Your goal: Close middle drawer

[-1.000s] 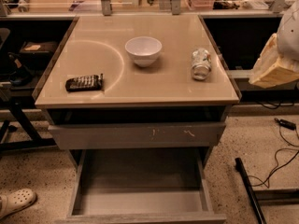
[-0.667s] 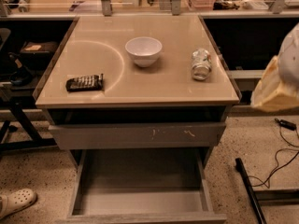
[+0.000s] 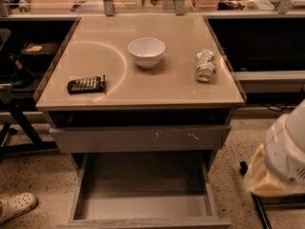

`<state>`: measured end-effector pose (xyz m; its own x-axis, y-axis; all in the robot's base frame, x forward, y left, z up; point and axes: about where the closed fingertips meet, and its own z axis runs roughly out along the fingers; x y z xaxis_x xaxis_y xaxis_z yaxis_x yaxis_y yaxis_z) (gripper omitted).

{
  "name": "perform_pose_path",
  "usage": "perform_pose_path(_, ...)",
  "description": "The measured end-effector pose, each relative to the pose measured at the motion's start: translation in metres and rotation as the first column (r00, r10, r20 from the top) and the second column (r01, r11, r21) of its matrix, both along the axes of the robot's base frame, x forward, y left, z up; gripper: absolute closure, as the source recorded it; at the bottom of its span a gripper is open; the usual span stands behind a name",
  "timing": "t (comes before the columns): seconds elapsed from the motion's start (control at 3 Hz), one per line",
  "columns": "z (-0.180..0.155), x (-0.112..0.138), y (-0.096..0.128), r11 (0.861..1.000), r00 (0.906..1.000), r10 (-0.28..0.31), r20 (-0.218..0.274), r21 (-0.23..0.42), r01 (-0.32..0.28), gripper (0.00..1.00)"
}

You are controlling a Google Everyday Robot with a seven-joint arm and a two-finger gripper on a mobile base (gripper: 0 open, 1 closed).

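The middle drawer (image 3: 143, 205) is the wide grey one with a deep box tray. It stands pulled far out below the table, with its plain front (image 3: 143, 222) at the bottom edge of the view. Above it is a grey drawer front with pale scuff marks (image 3: 140, 138), pulled out only slightly. A white and tan part of my arm (image 3: 285, 157) hangs at the lower right, beside the open drawer and apart from it. My gripper itself is in view, at the tan end of that arm part.
On the beige table top (image 3: 143, 87) are a white bowl (image 3: 146, 51), a crushed can (image 3: 205, 65) and a black remote (image 3: 86, 84). Dark shelving flanks the table on both sides. A pale shoe (image 3: 16, 206) lies on the floor at the lower left, and cables lie at the right.
My arm has moved down, from the upper right beside the table top to the lower right beside the open drawer. The drawers and table objects have not moved.
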<state>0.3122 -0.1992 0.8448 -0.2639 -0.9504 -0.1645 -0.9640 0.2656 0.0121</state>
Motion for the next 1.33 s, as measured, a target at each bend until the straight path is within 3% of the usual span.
perform_pose_path(0.33, -0.060, -0.056, 0.003, 0.999, 0.9852, -0.008, -0.171, 0.036, 0.014, 1.00)
perform_pose_path(0.67, -0.074, -0.070, 0.001, 0.999, 0.9774, -0.011, -0.211, 0.029, 0.018, 1.00)
perform_pose_path(1.0, -0.111, -0.078, 0.005, 0.996, 0.9598, -0.030, -0.279, 0.074, 0.053, 1.00)
perform_pose_path(1.33, -0.182, -0.085, 0.018, 0.983, 0.9230, -0.079, -0.377, 0.123, 0.134, 1.00)
